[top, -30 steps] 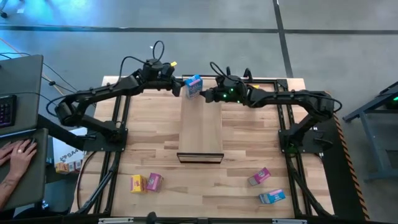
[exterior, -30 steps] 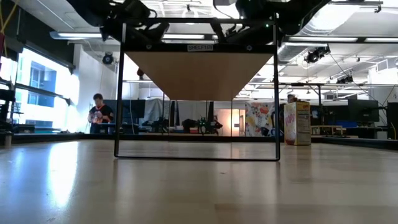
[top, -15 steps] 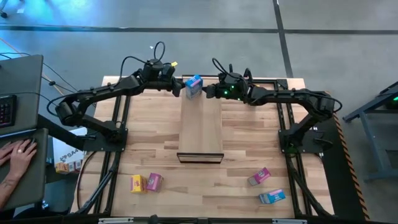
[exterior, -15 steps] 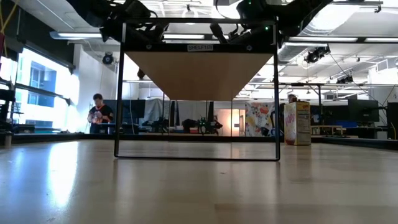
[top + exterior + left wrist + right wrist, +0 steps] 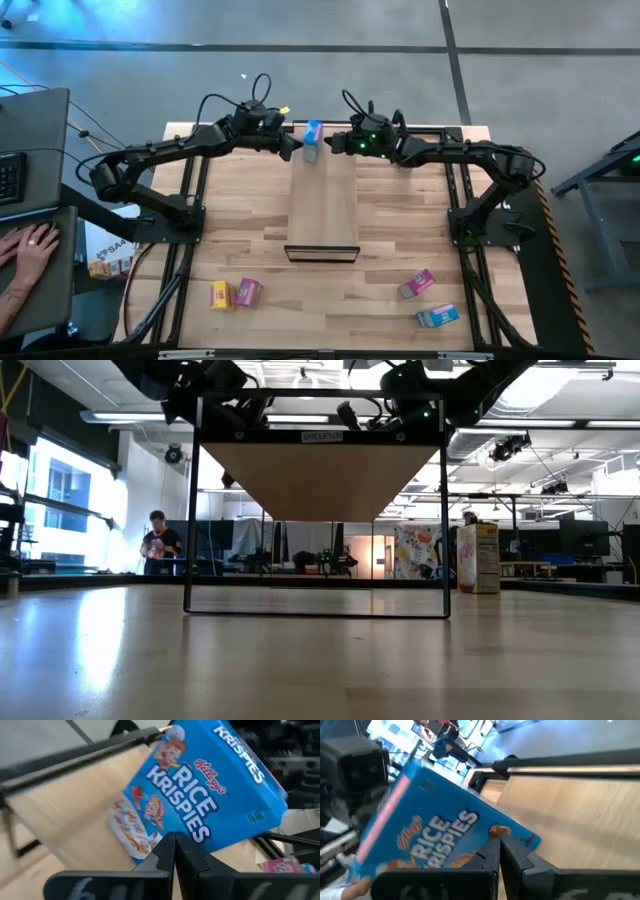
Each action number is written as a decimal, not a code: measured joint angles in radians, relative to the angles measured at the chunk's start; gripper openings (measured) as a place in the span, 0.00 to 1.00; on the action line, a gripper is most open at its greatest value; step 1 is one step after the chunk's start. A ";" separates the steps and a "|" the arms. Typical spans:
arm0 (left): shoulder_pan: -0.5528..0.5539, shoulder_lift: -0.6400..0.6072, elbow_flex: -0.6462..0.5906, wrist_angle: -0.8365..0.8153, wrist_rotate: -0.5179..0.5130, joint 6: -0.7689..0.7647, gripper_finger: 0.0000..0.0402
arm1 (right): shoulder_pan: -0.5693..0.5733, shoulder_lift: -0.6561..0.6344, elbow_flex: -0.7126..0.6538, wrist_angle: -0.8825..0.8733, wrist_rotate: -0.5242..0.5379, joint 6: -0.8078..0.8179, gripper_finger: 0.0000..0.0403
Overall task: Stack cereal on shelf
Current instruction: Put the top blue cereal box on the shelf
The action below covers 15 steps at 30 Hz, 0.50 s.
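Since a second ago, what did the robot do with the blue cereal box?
The blue cereal box at the far end of the shelf turned and now looks narrower from above. The left gripper slid in closer to it; the right gripper backed off slightly. Both wrist views show shut fingers against the box. The four boxes on the near tabletop stayed put.
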 joint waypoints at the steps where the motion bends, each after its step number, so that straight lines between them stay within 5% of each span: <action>1: -0.003 0.000 0.000 0.000 0.001 -0.015 0.00 | -0.001 0.000 0.000 0.000 0.000 -0.002 0.00; 15: 0.052 -0.062 0.000 -0.041 -0.063 0.018 0.00 | -0.012 0.000 0.000 -0.058 -0.089 -0.057 0.00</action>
